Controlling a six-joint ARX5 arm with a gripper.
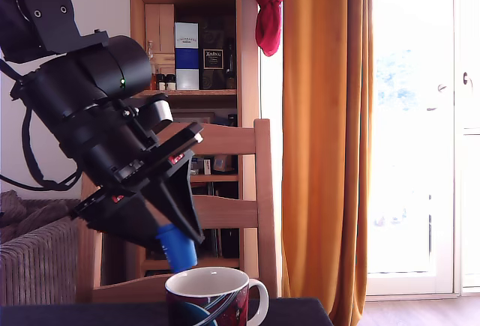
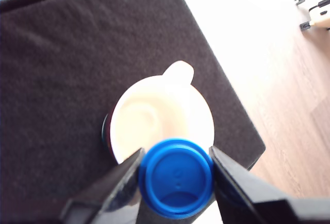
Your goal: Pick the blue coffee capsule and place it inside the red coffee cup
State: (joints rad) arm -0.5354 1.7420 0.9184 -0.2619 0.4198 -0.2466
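Blue coffee capsule (image 1: pixel 177 248) clamped in the gripper (image 1: pixel 178 245), just above the rim of the red coffee cup (image 1: pixel 217 297). Cup on the table (image 1: pixel 292 312), handle toward the exterior view's right; chair (image 1: pixel 247 183) behind.

The exterior view sits low at table height, close, facing sideways toward shelves and curtains. The wrist view looks steeply down between the gripper (image 2: pixel 176 175) fingers. Both views share the red coffee cup (image 1: pixel 216 296) (image 2: pixel 154 118) and the blue coffee capsule (image 1: pixel 177 247) (image 2: pixel 176 177).
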